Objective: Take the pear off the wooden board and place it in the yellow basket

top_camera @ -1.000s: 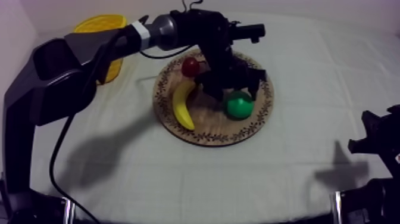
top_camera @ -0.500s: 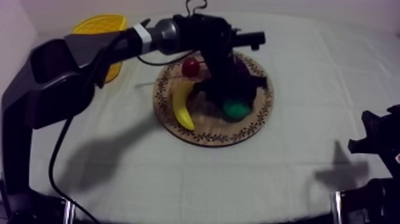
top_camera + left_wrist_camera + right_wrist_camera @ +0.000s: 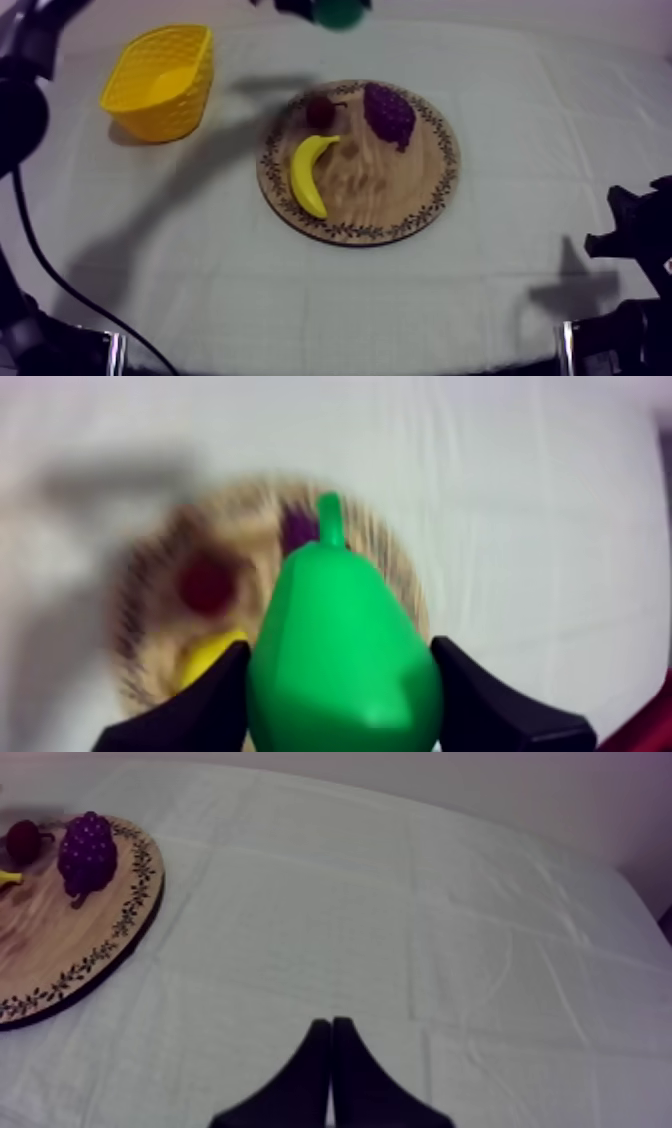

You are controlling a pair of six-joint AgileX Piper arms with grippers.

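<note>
Grey-white cloth (image 3: 300, 290) is carrying the wooden board (image 3: 390, 195) | left gripper (image 3: 338, 661) is pinching the pear (image 3: 335, 596) in the air over the board, well apart from the yellow basket (image 3: 160, 80) | right gripper (image 3: 331, 1052) is resting with fingers pressed together

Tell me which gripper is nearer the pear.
Left. The left gripper has its jaws shut on the pear, held in the air off the wooden board. The right gripper rests off to the right of the board, jaws together on nothing, far from the pear.

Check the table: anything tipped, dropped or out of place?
Nothing stands out. The pear is clamped in the left gripper, raised clear of the round wooden board; banana, bunch of grapes and small red fruit lie on it; the yellow basket stands upright.
</note>
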